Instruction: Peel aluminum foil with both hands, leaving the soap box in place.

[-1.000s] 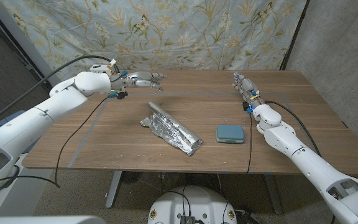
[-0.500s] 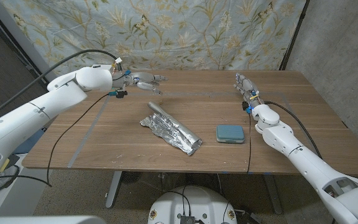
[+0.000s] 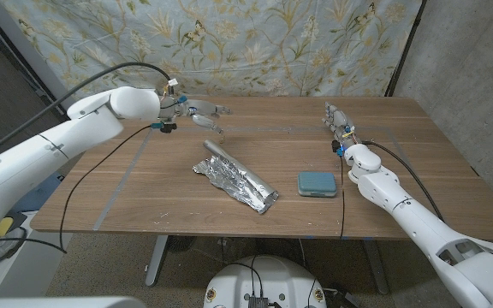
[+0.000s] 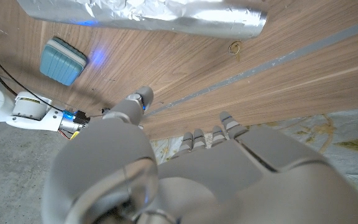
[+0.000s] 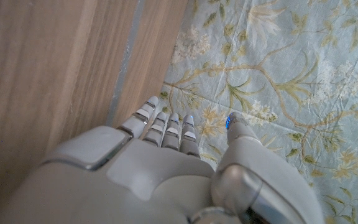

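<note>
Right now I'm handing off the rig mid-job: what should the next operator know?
Left robot hand: empty, fingers apart, above the table's far left.
Right robot hand: empty, open, at the far right.
Aluminum foil: crumpled strip mid-table, untouched.
Soap box: teal, right of the foil, clear of it.
Done: nothing visible.
Left: bring both hands to the foil, peel it, leave the box in place.
</note>
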{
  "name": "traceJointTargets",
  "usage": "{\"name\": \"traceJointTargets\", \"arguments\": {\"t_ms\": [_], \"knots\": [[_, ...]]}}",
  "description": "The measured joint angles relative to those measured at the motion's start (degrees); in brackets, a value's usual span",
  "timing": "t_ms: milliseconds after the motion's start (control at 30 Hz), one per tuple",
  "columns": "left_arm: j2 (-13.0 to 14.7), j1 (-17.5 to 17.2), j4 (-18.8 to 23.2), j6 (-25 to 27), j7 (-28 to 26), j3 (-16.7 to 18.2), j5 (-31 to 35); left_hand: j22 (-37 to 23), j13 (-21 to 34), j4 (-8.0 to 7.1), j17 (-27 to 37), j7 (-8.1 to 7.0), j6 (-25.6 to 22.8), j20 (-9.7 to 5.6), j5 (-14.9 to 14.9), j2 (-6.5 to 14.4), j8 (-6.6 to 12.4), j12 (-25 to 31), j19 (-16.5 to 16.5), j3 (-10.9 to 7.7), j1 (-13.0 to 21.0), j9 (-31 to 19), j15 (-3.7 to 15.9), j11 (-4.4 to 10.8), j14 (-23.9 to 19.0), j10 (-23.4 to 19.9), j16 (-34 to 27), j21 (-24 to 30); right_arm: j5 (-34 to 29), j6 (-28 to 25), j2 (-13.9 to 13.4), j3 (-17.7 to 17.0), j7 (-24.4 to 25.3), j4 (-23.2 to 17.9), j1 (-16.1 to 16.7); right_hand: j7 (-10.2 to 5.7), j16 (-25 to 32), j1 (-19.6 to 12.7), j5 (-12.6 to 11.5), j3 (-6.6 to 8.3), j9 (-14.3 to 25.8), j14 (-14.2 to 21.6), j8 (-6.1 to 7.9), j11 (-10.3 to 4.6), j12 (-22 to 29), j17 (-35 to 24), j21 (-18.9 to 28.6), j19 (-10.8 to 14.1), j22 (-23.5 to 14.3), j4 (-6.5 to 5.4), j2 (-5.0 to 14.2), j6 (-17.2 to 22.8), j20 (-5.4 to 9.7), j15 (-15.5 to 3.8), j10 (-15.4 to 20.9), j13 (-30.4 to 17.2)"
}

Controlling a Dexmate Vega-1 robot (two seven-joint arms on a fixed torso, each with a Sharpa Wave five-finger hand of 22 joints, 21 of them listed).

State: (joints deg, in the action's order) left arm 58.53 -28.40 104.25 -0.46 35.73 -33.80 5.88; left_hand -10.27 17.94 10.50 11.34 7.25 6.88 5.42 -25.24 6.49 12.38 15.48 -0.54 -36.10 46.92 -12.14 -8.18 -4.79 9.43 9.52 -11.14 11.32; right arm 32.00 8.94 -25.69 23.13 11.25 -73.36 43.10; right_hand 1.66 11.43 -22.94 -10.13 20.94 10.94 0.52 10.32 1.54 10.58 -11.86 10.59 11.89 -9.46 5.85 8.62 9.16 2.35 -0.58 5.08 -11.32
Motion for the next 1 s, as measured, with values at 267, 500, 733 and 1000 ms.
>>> {"name": "traceJointTargets", "arguments": {"t_ms": [267, 500, 733, 1000], "knots": [[-0.8, 1.5, 0.3, 0.2, 3.0, -1.3, 2.2, 0.0, 0.5, 0.00, 0.0, 0.22, 0.4, 0.00, -0.2, 0.3, 0.00, 0.2, -0.6, 0.00, 0.8, 0.0, -0.32, 0.00, 0.3, 0.0, 0.0, 0.0, -0.6, 1.1, 0.4, 0.1, 0.1, 1.1, -0.6, 0.28, 0.0, 0.0, 0.0, -0.18, 0.0, -0.1, 0.00, 0.08, 0.0, 0.0, 0.0, 0.0, 0.0, 0.18, 0.00, -0.3, 0.00, 0.09, -0.3, 0.0], [-1.5, 2.7, 0.3, 0.3, 5.7, -2.5, 3.8, 0.0, 1.0, -0.25, 0.0, 0.32, 1.3, -0.31, -0.2, 0.3, 0.00, 0.4, -0.9, 0.24, 1.2, -0.3, -0.32, 0.00, 0.3, 0.0, 0.0, 0.0, -0.9, 2.2, 0.4, 0.0, 0.1, 1.3, -0.4, 0.28, 0.0, 0.0, 0.0, -0.15, 0.0, -0.1, 0.00, 0.08, 0.0, 0.0, 0.0, 0.0, 0.0, 0.48, 0.00, -0.3, 0.00, 0.09, -0.3, 0.0], [-2.4, 4.0, -0.1, 0.4, 8.3, -3.9, 5.8, 0.0, 1.6, -0.25, 0.0, 0.70, 2.0, 0.21, -0.7, 0.3, 0.00, 0.4, -1.4, 0.24, 1.8, -0.3, -0.32, -0.23, 0.3, 0.2, 0.0, 0.0, -1.0, 2.7, 0.2, -0.4, 0.3, 1.2, -0.1, 0.28, 0.0, 0.0, 0.0, -0.15, 0.0, -0.1, 0.00, 0.08, 0.0, 0.1, 0.0, 0.0, 0.0, 0.48, 0.00, -0.3, 0.00, 0.09, -0.3, 0.0], [-3.7, 5.5, -1.3, -0.6, 10.4, -5.5, 7.7, 0.0, 2.0, -0.24, 0.0, 0.69, 2.6, 0.00, -1.0, 0.1, 0.00, 0.7, -2.0, 0.24, 2.4, -0.5, -0.32, -0.23, 0.3, 0.2, 0.0, 0.0, -1.0, 2.7, 0.0, -0.7, 0.6, 1.1, 0.0, 0.14, 0.0, 0.0, 0.0, -0.23, 0.0, -0.1, 0.00, 0.08, 0.0, 0.1, 0.0, 0.0, 0.0, 0.88, 0.00, -0.4, -0.01, 0.05, -0.3, 0.0]]}}
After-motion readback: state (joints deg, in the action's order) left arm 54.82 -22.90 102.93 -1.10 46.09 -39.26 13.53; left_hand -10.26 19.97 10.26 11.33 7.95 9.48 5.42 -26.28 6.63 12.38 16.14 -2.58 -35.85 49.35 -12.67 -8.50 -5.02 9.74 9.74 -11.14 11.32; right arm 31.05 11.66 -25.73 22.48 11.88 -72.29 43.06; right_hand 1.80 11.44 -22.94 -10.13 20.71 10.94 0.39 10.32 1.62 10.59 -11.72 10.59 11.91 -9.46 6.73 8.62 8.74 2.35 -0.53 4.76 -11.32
